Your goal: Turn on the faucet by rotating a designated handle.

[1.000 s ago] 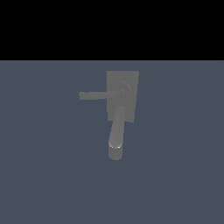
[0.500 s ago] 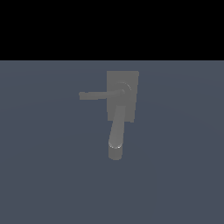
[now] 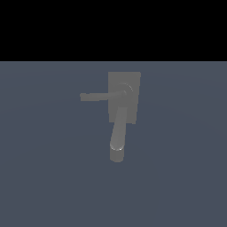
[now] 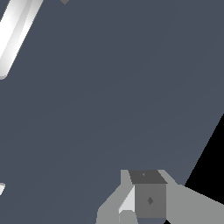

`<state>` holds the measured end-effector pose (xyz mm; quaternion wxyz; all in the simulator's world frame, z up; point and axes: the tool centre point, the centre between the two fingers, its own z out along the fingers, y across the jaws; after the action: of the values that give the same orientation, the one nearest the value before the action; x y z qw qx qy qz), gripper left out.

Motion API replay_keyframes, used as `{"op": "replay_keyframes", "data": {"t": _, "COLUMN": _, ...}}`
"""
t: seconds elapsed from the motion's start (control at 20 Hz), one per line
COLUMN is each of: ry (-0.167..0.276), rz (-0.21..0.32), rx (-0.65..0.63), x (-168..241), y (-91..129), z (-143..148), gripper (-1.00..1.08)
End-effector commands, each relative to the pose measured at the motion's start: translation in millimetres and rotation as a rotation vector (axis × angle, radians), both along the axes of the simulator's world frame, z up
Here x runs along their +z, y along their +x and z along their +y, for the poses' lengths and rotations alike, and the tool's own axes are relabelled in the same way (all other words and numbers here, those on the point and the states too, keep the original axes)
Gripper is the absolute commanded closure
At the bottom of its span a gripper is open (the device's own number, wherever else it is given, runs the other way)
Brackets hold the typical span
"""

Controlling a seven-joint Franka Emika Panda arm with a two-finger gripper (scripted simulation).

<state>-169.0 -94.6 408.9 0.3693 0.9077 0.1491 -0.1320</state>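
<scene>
Exterior and wrist views of a simulated faucet scene, described from near to far. In the exterior view, the nearest part of the faucet [image 3: 122, 106] is the rounded open end of its thick cylindrical spout [image 3: 118, 137], which lies over the middle of the flat blue-grey ground surface [image 3: 44, 177] and runs back toward the fixture's body. Behind the spout stands the flat rectangular base plate [image 3: 132, 95], dull grey, set slightly toward the far edge of the surface and roughly centred between its side edges. A small round hub [image 3: 125, 91] sits on the plate, and from it the handle [image 3: 95, 96], a thin straight bar much slimmer than the spout, extends level toward the exterior view's left, ending in a blunt squared tip clear of the spout. Beyond the far edge of the surface the background is black. The arm does not appear in the exterior view. In the wrist view, the gripper [image 4: 144, 201] shows only as pale grey and dark blocky parts at the frame edge, above bare blue-grey surface; the fingertips are cut off, so whether the jaws stand wide or narrow cannot be told, and nothing is seen between them. A bright pale cylindrical bar [image 4: 15, 30] crosses one corner of the wrist view, well apart from the gripper; which part of the faucet it is cannot be told.
</scene>
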Motion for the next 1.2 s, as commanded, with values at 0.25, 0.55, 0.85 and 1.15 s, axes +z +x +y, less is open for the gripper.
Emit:
{"op": "replay_keyframes", "data": {"t": 0.25, "ry": -0.163, "rz": 0.062, "rx": 0.113, "x": -14, "y": 26, "z": -10, "gripper": 1.08}}
{"op": "replay_keyframes", "data": {"t": 0.55, "ry": -0.251, "rz": 0.095, "rx": 0.183, "x": -22, "y": 42, "z": -12, "gripper": 1.08}}
{"op": "replay_keyframes", "data": {"t": 0.85, "ry": -0.304, "rz": 0.114, "rx": 0.221, "x": -27, "y": 50, "z": -14, "gripper": 1.08}}
{"op": "replay_keyframes", "data": {"t": 1.15, "ry": -0.323, "rz": 0.125, "rx": 0.252, "x": -30, "y": 57, "z": -10, "gripper": 1.08}}
